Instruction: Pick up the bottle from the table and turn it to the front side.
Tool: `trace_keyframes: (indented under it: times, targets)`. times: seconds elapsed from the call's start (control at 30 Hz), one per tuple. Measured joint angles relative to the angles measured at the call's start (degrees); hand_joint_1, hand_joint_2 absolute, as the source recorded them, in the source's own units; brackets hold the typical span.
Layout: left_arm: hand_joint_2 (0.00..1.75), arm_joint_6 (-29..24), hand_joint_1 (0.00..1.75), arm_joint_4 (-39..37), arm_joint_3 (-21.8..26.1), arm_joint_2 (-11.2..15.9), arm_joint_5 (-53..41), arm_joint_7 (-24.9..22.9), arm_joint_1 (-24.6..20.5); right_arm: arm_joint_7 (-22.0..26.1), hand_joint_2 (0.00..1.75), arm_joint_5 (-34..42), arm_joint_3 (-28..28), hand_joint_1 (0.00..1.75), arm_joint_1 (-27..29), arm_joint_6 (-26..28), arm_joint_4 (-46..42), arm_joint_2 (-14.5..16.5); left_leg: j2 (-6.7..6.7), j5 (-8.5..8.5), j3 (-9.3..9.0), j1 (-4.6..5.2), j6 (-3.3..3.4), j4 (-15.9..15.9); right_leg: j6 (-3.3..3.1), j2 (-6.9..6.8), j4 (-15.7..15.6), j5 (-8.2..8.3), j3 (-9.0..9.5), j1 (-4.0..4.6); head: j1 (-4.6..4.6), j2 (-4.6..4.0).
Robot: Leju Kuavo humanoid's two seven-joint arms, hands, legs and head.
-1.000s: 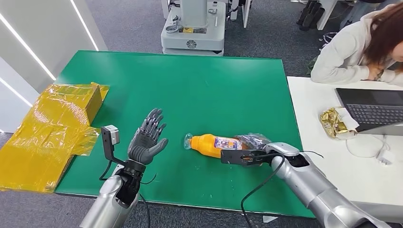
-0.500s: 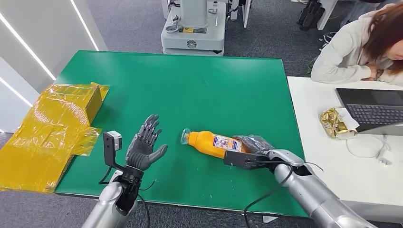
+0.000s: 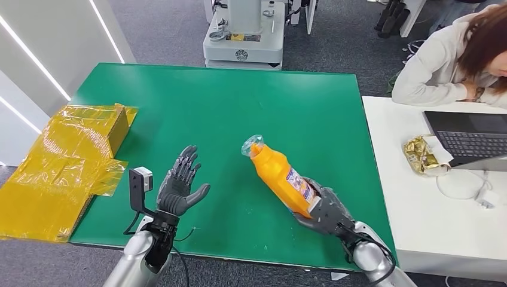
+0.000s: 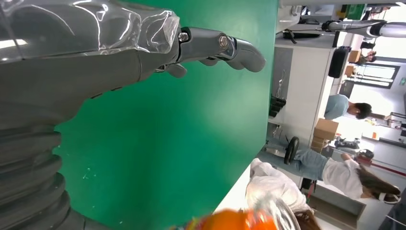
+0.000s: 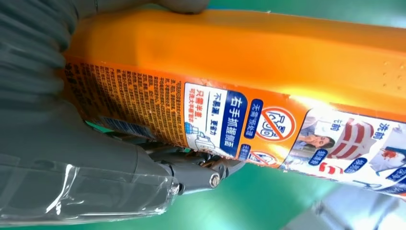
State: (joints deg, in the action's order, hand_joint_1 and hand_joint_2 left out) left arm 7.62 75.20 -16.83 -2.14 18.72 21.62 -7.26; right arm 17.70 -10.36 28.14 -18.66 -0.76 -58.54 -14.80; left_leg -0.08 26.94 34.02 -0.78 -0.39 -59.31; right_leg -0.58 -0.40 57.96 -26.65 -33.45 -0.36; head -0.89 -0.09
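An orange bottle (image 3: 278,175) with a printed label and a clear cap is lifted off the green table (image 3: 215,107), tilted with its cap up and away from me. My right hand (image 3: 323,213) grips its lower end near the table's front edge. The right wrist view shows the bottle (image 5: 249,72) close up, its label facing the camera, with dark fingers (image 5: 191,170) wrapped under it. My left hand (image 3: 181,185) hovers open, fingers spread, left of the bottle and apart from it. In the left wrist view the left hand (image 4: 95,62) sits over green tabletop with the bottle (image 4: 234,223) at the edge.
A yellow wrapped box (image 3: 89,128) and yellow film lie at the table's left edge. A white table (image 3: 418,197) on the right carries a laptop (image 3: 469,139) and a gold wrapper (image 3: 420,153); a person (image 3: 454,57) leans on it. A robot base (image 3: 242,36) stands beyond the table.
My right hand has raised the bottle from lying on the table and swung its cap end up and away; the right arm pulled back toward me. The left hand barely moved.
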Motion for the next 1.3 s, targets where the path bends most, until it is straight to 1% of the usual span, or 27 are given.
trace_keyframes:
  times: [0.07, 0.2, 0.33, 0.47, 0.57, 0.67, 0.83, 0.97, 1.1, 1.3]
  targets:
    - [1.75, -0.02, 0.0, 0.01, 0.0, -0.01, -0.03, 0.01, -0.01, 0.24, 1.75, 0.51, -1.71, 1.75, 2.02, 0.6, -1.91, 0.05, 0.03, 0.01, 0.02, 0.0, -0.02, 0.01, 0.0, 0.02, 0.0, 0.0, -0.04, 0.0, 0.0, 0.0]
    - [1.75, -0.02, 0.0, 0.0, 0.0, -0.01, -0.21, 0.02, -0.08, 0.56, 1.75, 1.39, -3.86, 1.75, 4.3, 1.51, -4.28, 0.17, 0.04, 0.01, 0.01, 0.0, -0.02, 0.01, 0.0, 0.04, 0.0, 0.0, -0.06, 0.0, -0.01, 0.0]
    - [1.75, -0.02, 0.0, 0.01, 0.0, 0.0, -0.95, 0.02, -0.4, 1.95, 1.75, 2.43, -6.24, 1.75, 6.6, 4.35, -6.62, 0.92, 0.04, 0.0, 0.01, 0.0, -0.02, 0.01, -0.01, 0.03, 0.0, 0.0, -0.06, 0.0, -0.01, 0.0]
    - [1.75, 0.12, 0.0, 0.01, 0.0, 0.0, -1.89, 0.02, -1.18, 3.1, 1.75, 2.46, -8.15, 1.75, 9.06, 6.15, -9.44, 1.69, 0.04, 0.01, 0.02, 0.0, -0.03, 0.01, -0.01, 0.04, 0.01, 0.0, -0.07, 0.0, -0.01, 0.0]
    - [1.75, 0.97, 0.0, -0.01, -0.04, 0.01, -2.38, -0.01, -2.34, 4.26, 1.75, 2.24, -9.01, 1.75, 9.7, 6.77, -10.85, 2.33, 0.05, 0.01, 0.03, 0.0, -0.03, 0.01, -0.01, 0.05, 0.01, 0.0, -0.08, 0.0, -0.01, 0.0]
    - [1.75, 2.05, 0.0, -0.04, -0.29, 0.02, -2.48, -0.15, -4.63, 5.77, 1.75, 2.23, -9.17, 1.75, 8.29, 6.97, -10.74, 3.09, 0.07, -0.03, 0.05, 0.0, -0.03, 0.01, -0.03, 0.06, 0.02, 0.04, -0.09, 0.0, 0.0, 0.0]
    - [1.75, 3.07, 0.0, -0.07, -0.67, -0.01, -1.82, -1.06, -9.38, 7.71, 1.75, 2.32, -8.5, 1.75, 2.49, 7.34, -8.48, 4.82, 0.1, -0.15, 0.03, 0.0, 0.01, 0.0, -0.04, 0.08, 0.03, 0.12, -0.08, 0.0, 0.0, 0.0]
    - [1.75, 3.29, 0.0, -0.06, -0.68, -0.01, -1.09, -1.41, -11.11, 8.39, 1.75, 2.4, -7.19, 1.75, -0.58, 7.88, -6.86, 5.67, 0.09, -0.16, 0.06, 0.0, 0.0, 0.0, -0.04, 0.08, 0.06, 0.12, -0.11, 0.0, -0.01, 0.0]
    - [1.75, 3.98, 0.0, -0.06, -0.69, 0.0, -0.33, -1.42, -12.43, 8.59, 1.75, 2.56, -5.6, 1.75, -3.03, 8.58, -5.94, 6.13, 0.09, -0.16, 0.09, 0.0, -0.01, 0.0, -0.04, 0.08, 0.06, 0.12, -0.13, 0.0, 0.0, 0.0]
    - [1.75, 5.15, 0.0, -0.06, -1.74, 0.0, 0.5, -2.64, -14.79, 6.61, 1.75, 1.35, -3.56, 1.75, -6.2, 8.59, -5.01, 7.5, 0.09, -0.16, 0.11, 0.0, -0.01, 0.0, -0.04, 0.07, 0.06, 0.12, -0.16, 0.0, -0.01, 0.0]
